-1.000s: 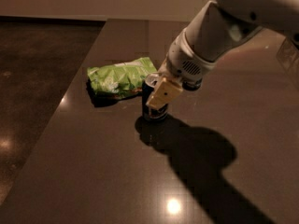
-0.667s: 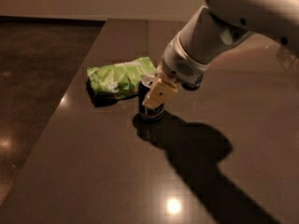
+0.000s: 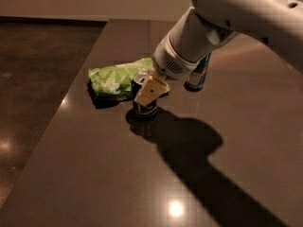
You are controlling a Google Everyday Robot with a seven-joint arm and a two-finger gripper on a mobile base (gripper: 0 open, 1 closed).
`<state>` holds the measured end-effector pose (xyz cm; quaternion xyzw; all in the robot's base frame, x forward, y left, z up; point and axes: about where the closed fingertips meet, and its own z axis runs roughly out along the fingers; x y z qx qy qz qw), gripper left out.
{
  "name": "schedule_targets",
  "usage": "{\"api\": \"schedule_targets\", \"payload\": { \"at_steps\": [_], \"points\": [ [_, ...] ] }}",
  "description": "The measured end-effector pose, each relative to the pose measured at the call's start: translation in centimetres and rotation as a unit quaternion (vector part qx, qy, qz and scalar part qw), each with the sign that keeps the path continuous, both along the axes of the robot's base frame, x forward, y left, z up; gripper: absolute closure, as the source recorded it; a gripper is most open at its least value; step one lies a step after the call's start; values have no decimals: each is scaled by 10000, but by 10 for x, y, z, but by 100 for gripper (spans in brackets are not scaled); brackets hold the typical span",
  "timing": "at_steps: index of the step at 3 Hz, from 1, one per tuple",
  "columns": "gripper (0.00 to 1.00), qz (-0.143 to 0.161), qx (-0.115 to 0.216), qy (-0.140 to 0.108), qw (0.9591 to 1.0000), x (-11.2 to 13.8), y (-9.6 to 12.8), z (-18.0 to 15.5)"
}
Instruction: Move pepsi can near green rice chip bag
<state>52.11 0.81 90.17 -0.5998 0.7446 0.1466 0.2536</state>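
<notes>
The pepsi can (image 3: 145, 109) is dark navy with a silver top and stands on the dark table (image 3: 94, 174), just right of and in front of the green rice chip bag (image 3: 115, 80). The bag is crinkled light green and lies flat at the centre left. My gripper (image 3: 148, 91) comes down from the upper right and is shut on the can; one pale finger (image 3: 150, 91) covers the can's front. The can's left side nearly touches the bag's edge.
A slimmer teal-and-silver can (image 3: 199, 75) stands behind my arm, right of the bag. The table's left edge (image 3: 57, 122) drops to a dark floor. My arm casts a large shadow over the table's right front.
My gripper has slid the pepsi can a little to the left, closer to the bag. The teal can now shows behind the arm.
</notes>
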Motion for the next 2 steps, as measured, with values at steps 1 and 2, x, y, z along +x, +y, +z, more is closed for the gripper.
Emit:
{"api": "schedule_targets", "payload": {
  "at_steps": [1, 2],
  "points": [
    [85, -18, -153, -105, 9998, 7, 7, -4],
    [62, -19, -162, -111, 9998, 7, 8, -2]
  ]
}}
